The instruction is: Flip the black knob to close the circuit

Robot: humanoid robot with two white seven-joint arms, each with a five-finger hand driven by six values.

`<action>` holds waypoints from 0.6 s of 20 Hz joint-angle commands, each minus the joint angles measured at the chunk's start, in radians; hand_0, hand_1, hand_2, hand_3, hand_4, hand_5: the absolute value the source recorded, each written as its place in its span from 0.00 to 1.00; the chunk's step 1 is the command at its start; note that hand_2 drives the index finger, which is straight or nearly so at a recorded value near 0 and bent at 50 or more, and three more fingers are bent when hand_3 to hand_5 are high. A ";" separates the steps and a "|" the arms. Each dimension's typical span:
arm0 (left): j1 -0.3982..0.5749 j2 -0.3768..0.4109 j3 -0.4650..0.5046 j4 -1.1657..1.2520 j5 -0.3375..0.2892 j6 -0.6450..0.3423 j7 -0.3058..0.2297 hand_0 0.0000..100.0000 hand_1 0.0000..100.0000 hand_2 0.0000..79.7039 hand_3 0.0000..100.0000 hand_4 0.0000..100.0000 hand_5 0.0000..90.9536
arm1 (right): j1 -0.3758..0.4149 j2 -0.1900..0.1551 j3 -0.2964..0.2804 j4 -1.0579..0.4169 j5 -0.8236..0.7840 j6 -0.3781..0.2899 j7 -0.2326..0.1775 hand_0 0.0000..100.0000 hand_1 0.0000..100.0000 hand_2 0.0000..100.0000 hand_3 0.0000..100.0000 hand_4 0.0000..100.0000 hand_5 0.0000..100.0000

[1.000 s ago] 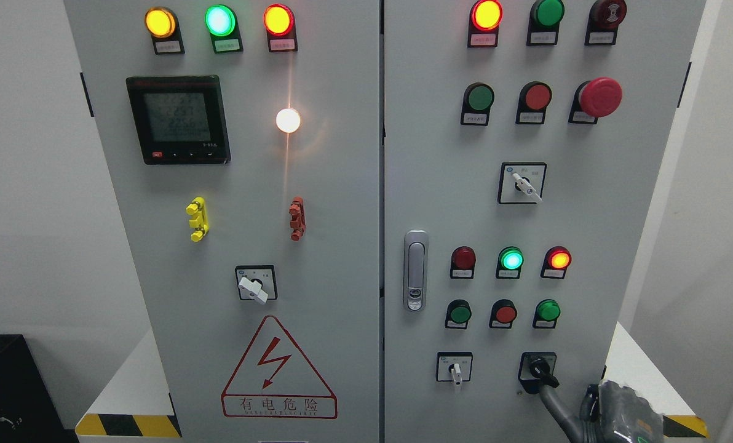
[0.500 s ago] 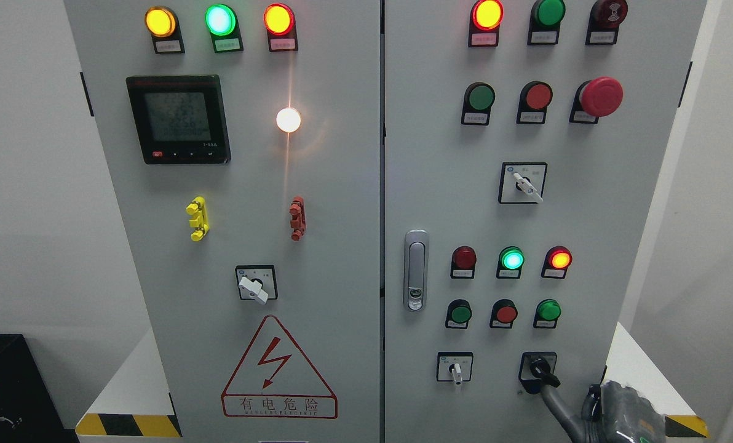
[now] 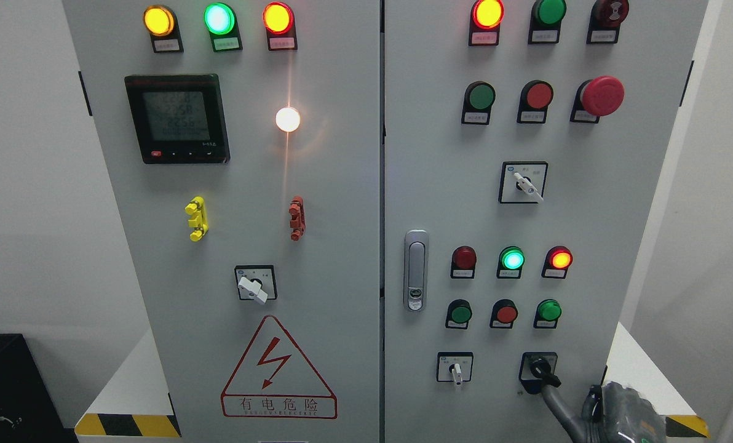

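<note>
The black knob [image 3: 540, 369] sits in a black frame at the lower right of the cabinet's right door [image 3: 440, 203]. Its handle points down and to the right. My right hand [image 3: 618, 413] comes in at the bottom right corner and is mostly cut off by the picture's edge. A slim grey part of it reaches up and left and touches the knob's lower right side. My left hand is out of view.
A white selector switch [image 3: 457, 371] sits left of the knob, with three round buttons [image 3: 505, 314] and three lamps [image 3: 512, 259] above. A door latch [image 3: 415, 271] is on the right door's left edge. The left door carries a meter [image 3: 177, 119] and a warning triangle [image 3: 278, 369].
The right hand has sunk slightly lower and to the right. The knob's handle keeps the same angle.
</note>
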 commanded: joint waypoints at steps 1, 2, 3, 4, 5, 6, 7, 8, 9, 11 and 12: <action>0.021 0.000 0.000 -0.023 0.000 -0.001 0.000 0.12 0.56 0.00 0.00 0.00 0.00 | 0.015 0.000 0.017 -0.025 -0.008 -0.005 0.007 0.00 0.02 0.87 1.00 0.95 1.00; 0.021 0.000 0.000 -0.023 0.000 -0.001 0.000 0.12 0.56 0.00 0.00 0.00 0.00 | 0.016 0.000 0.023 -0.026 -0.008 -0.005 0.007 0.00 0.02 0.87 1.00 0.95 1.00; 0.021 0.000 0.000 -0.023 0.000 -0.001 0.000 0.12 0.56 0.00 0.00 0.00 0.00 | 0.016 0.000 0.028 -0.026 -0.008 -0.005 0.007 0.00 0.02 0.88 1.00 0.95 1.00; 0.021 0.001 0.000 -0.023 0.000 -0.001 0.000 0.12 0.56 0.00 0.00 0.00 0.00 | 0.018 0.000 0.032 -0.026 -0.008 -0.005 0.007 0.00 0.02 0.88 1.00 0.95 1.00; 0.021 0.000 0.000 -0.023 0.000 -0.001 0.000 0.12 0.56 0.00 0.00 0.00 0.00 | 0.018 0.000 0.032 -0.026 -0.008 -0.003 0.007 0.00 0.02 0.88 1.00 0.95 1.00; 0.021 0.000 0.000 -0.023 0.000 -0.001 0.000 0.12 0.56 0.00 0.00 0.00 0.00 | 0.018 0.000 0.034 -0.026 -0.008 -0.005 0.007 0.00 0.03 0.87 1.00 0.95 1.00; 0.021 0.000 0.000 -0.023 0.000 -0.001 0.000 0.12 0.56 0.00 0.00 0.00 0.00 | 0.016 0.000 0.037 -0.025 -0.008 -0.005 0.007 0.00 0.03 0.87 1.00 0.95 1.00; 0.021 0.000 0.000 -0.023 0.000 -0.001 0.000 0.12 0.56 0.00 0.00 0.00 0.00 | 0.015 0.000 0.040 -0.023 -0.008 -0.005 0.007 0.00 0.03 0.87 1.00 0.95 1.00; 0.021 0.000 0.000 -0.023 0.000 -0.001 0.000 0.12 0.56 0.00 0.00 0.00 0.00 | 0.015 0.000 0.042 -0.020 -0.008 -0.005 0.007 0.00 0.03 0.87 1.00 0.95 1.00; 0.021 0.000 0.000 -0.023 0.000 -0.001 0.000 0.12 0.56 0.00 0.00 0.00 0.00 | 0.016 -0.002 0.046 -0.017 -0.008 -0.005 0.007 0.00 0.03 0.87 1.00 0.95 1.00; 0.021 0.000 0.000 -0.023 0.000 -0.001 0.000 0.12 0.56 0.00 0.00 0.00 0.00 | 0.016 -0.002 0.055 -0.014 -0.008 -0.005 0.007 0.00 0.03 0.87 1.00 0.95 1.00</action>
